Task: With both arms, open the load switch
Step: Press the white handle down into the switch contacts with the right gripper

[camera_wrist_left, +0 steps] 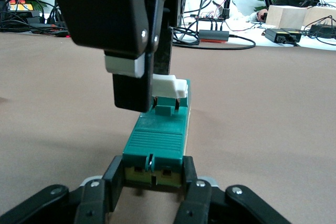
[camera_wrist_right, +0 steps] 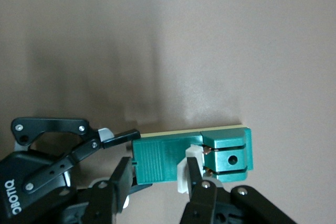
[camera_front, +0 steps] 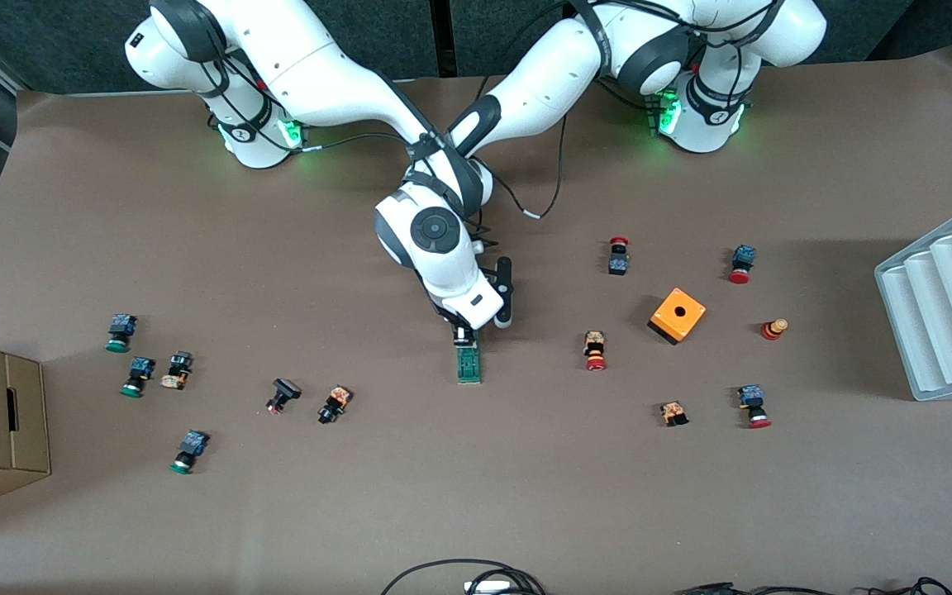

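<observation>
So, working from the front camera back:

- One load switch (camera_front: pixel 468 364) lies mid-tabletop (camera_front: pixel 476 496). Its long axis runs straight from the camera toward the arm bases, and its nearer end is free.
- Right gripper (camera_front: pixel 464 334) comes straight down on the farther part. Its fingers look half open around the switch at the white sliding piece (camera_wrist_left: pixel 170 86).
- Left gripper (camera_wrist_left: pixel 153 177) sits low at the farthest end, pinching the switch body end-on, so it's the brace.
- My guess: the slider has to travel along that long axis while the left arm holds the body.
- Count: one orange box (camera_front: pixel 678 315) and twelve push buttons (camera_front: pixel 594 350), six toward each end.
</observation>
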{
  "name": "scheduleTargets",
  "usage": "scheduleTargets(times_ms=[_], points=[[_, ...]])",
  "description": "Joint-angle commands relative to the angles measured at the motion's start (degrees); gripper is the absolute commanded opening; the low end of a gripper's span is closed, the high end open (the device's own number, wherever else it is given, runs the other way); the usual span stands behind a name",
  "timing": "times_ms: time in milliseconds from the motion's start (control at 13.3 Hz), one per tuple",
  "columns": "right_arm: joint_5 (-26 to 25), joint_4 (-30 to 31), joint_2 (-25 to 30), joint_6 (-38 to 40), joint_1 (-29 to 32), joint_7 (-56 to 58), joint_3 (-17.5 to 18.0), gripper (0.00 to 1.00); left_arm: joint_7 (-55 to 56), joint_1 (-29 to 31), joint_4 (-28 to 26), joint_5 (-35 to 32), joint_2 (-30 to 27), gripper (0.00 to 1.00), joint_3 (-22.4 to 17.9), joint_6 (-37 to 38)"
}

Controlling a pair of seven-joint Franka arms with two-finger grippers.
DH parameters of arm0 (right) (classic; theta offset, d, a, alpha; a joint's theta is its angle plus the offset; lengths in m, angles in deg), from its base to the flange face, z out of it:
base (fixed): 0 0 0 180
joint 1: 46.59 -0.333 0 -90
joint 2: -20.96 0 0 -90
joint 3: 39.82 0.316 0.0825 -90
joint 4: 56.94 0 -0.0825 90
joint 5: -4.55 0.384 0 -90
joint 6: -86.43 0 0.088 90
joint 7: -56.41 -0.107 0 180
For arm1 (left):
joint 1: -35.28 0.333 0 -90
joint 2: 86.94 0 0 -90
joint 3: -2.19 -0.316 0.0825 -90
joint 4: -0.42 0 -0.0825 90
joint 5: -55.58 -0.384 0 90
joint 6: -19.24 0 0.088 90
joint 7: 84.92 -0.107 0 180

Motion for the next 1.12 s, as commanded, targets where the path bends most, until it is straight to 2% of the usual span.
scheduleTargets(times_ms=[0, 1050], points=[[0.54, 2.12, 0.82, -0.72, -0.70, -0.63, -0.11, 0.49, 1.61, 0.40, -0.92, 0.58, 0.10, 0.32, -0.04, -1.69], [0.54, 2.56, 0.02, -2.21, -0.70, -0.63, -0.11, 0.47, 1.61, 0.40, -0.83, 0.58, 0.10, 0.32, -0.04, -1.69]])
